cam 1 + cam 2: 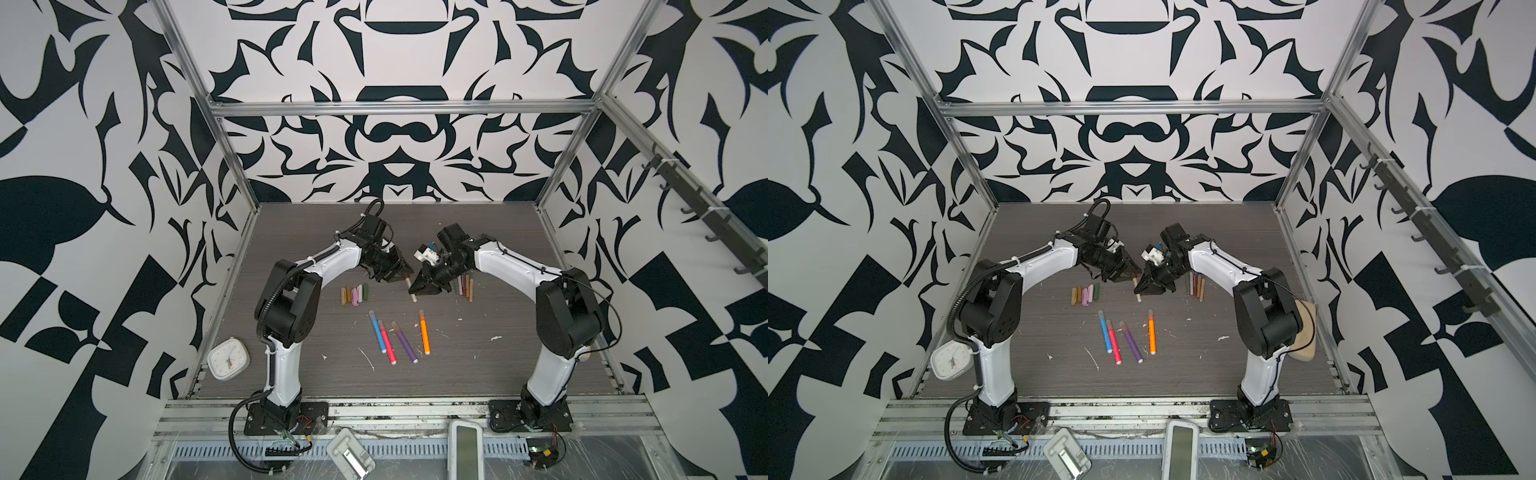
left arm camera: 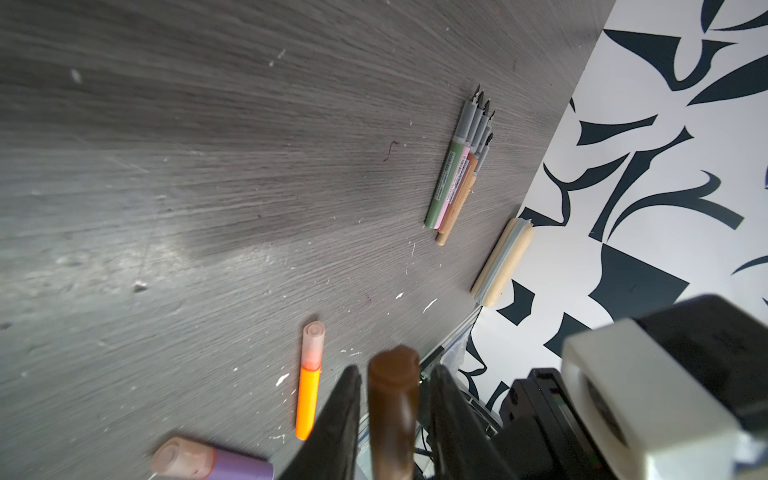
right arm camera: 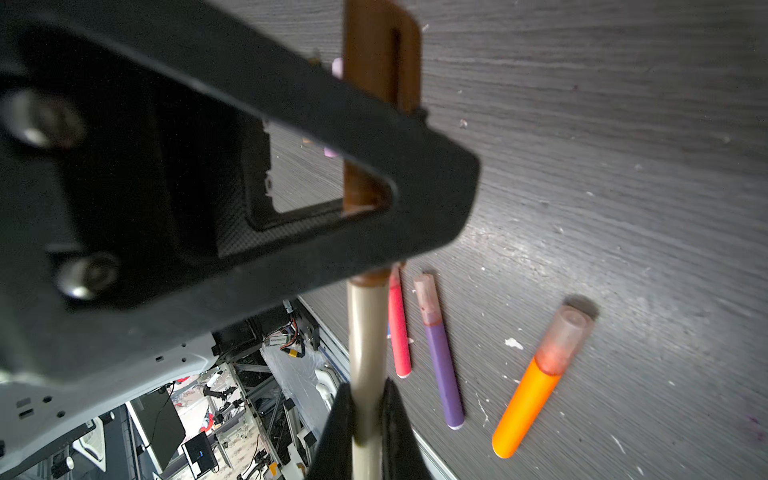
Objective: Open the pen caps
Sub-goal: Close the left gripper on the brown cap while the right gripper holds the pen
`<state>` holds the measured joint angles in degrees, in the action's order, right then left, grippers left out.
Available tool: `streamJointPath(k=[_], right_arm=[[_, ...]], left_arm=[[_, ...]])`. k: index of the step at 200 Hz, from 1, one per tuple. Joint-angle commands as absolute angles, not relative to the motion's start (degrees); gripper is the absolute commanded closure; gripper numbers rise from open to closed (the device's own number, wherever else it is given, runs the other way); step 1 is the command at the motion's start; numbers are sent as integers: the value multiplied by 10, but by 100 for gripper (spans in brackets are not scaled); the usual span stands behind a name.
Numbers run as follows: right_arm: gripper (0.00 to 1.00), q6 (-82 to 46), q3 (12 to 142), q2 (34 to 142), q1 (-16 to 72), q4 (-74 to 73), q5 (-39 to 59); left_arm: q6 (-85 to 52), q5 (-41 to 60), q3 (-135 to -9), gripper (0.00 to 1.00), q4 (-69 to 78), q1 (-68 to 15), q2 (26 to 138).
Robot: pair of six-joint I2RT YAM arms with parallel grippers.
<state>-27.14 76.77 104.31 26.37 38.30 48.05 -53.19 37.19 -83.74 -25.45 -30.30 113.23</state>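
Cap (image 2: 390,399), brown, sits between the left gripper's (image 2: 397,372) slightly parted jaws, still seated on the pen (image 3: 363,332) clamped in the right gripper (image 3: 366,384). Pulling apart now, those jaws may slide off, leaving it closed.

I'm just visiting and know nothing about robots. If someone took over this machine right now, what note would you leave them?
Left claw: slightly open around the brown cap, which sits on its pen.
Right claw: shut on the barrel of that beige pen.
Done: loose caps lie in a row on the left arm's side; uncapped pens lie bunched on the right arm's side.
Left: pull the brown cap off, then uncap the blue pen, red pen, purple pen and orange pen in front.
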Motion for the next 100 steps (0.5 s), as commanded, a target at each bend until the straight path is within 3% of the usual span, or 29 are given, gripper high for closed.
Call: streamJointPath(k=[1,24,58,100], right_arm=[[98,-285,759,1036,263,369,497],[95,-285,754,1033,263,368,490],[82,-272,756,1024,263,388,453],[74,-241,773,994,263,430,353]], left_arm=[[-539,381,-824,71,-243,-305,1117],[-539,384,-818,80,-237,-305,1114],[-540,384,-814,89,-235,-305,1110],[-543,379,-810,93,-241,-305,1109]])
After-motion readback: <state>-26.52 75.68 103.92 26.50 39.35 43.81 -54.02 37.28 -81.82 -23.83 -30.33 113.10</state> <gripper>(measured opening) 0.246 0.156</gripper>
